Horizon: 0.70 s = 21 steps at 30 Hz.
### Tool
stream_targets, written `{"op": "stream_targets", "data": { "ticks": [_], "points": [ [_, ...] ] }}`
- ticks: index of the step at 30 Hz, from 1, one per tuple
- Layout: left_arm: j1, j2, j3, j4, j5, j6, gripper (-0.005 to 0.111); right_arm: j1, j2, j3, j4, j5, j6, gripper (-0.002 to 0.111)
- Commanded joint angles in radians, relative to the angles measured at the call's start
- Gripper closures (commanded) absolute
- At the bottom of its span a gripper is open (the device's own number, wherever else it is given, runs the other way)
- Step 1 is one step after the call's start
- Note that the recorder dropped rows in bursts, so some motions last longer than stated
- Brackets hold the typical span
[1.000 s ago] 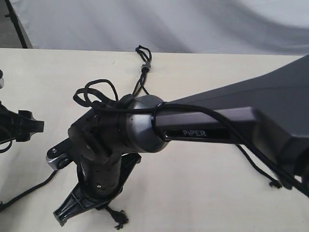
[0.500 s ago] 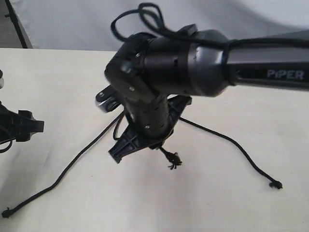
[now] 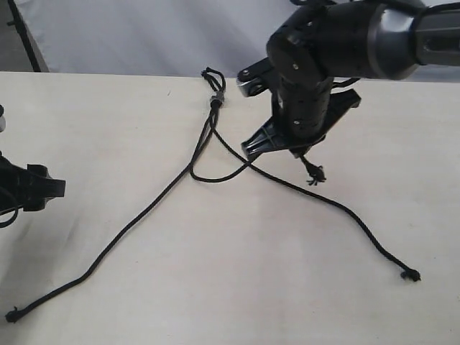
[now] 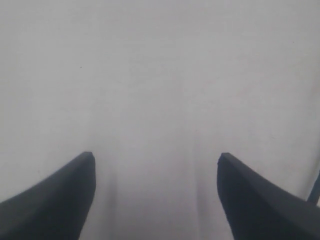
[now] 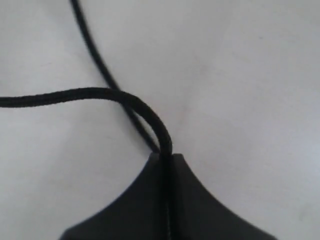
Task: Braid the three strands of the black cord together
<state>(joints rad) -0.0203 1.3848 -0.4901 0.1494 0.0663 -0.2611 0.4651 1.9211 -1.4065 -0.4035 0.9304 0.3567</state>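
Note:
The black cord's knot (image 3: 215,101) with its short loop (image 3: 213,75) lies at the table's far side. One strand (image 3: 129,228) runs to the near left. Another strand (image 3: 353,214) runs to the near right. The third strand (image 3: 214,178) bends low and rises to my right gripper (image 3: 297,149), which is shut on it, the frayed end (image 3: 314,175) dangling below. In the right wrist view the held strand (image 5: 100,92) enters the closed right gripper (image 5: 166,154) and crosses over another strand (image 5: 92,47). My left gripper (image 4: 156,160) is open over bare table, seen at the left edge as the left gripper (image 3: 39,188).
The cream table (image 3: 237,287) ends at a far edge (image 3: 108,74) with grey cloth (image 3: 144,36) behind. The right arm (image 3: 381,36) reaches in from the upper right. Strand ends lie near the front left (image 3: 11,315) and front right (image 3: 411,274).
My right gripper has carried its strand from the near middle up toward the far right, crossing it over the right strand. The left gripper has not moved.

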Motion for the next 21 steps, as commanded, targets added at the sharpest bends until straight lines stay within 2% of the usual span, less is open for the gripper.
{"op": "stream_targets", "data": {
  "ticks": [1,5,11,16,21],
  "points": [
    [0.001,-0.006,0.006,0.000,0.007,-0.008,0.041,-0.099,0.062,0.001,-0.011,-0.026,-0.004,0.109],
    [0.001,-0.006,0.006,0.000,0.007,-0.008,0.041,-0.157,0.132,0.001,0.035,-0.008,-0.006,0.109],
    [0.001,-0.006,0.006,0.000,0.007,-0.008,0.041,-0.163,0.215,0.001,0.152,0.052,-0.132,0.109],
    [0.001,-0.006,0.006,0.000,0.007,-0.008,0.041,-0.149,0.230,0.021,0.323,0.104,-0.246,0.109],
    [0.001,-0.006,0.006,0.000,0.007,-0.008,0.041,-0.077,0.221,0.080,0.579,0.172,-0.468,0.109]
  ]
}}
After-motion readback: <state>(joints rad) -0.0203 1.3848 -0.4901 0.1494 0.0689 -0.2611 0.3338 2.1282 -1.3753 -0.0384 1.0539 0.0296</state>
